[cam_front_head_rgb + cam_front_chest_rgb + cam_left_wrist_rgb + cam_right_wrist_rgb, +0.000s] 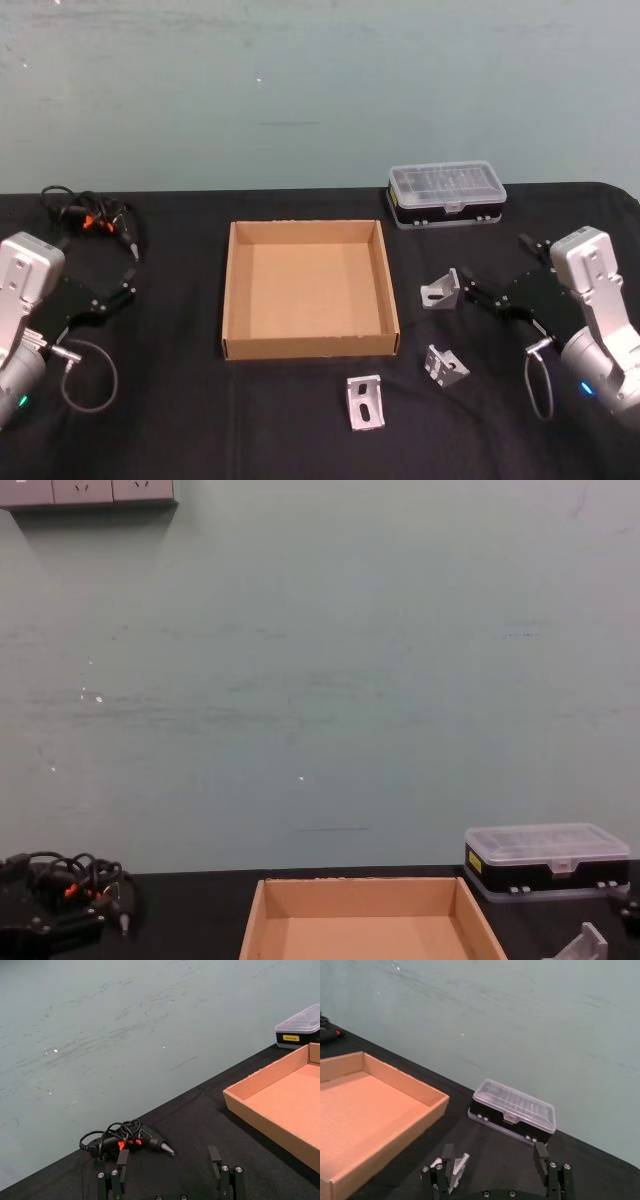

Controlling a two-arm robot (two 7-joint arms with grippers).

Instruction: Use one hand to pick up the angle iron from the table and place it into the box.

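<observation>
Your right pincer (494, 1152) was spread, empty, beside the angle iron (441, 291) on the surface (180, 400) at the box's (238, 290) 3 o'clock. It seemed off-centre, so closing might shove the iron away. Left pincer (168, 1157) idled spread at 9 o'clock.

Box (306, 348): tan cardboard, matt, raw-cut edges. Table (180, 400): black, matt, looks like cloth, no glare. Front angle iron (366, 403): bare silver-grey metal, dull sheen; middle angle iron (447, 363) & rear angle iron (440, 291) same. Case (447, 195): black plastic base w/ clear glossy plastic lid. Right gripper (494, 1152): matt black, bright metal screw heads. Wall (320, 680): pale green paint, matt, scuffed.
</observation>
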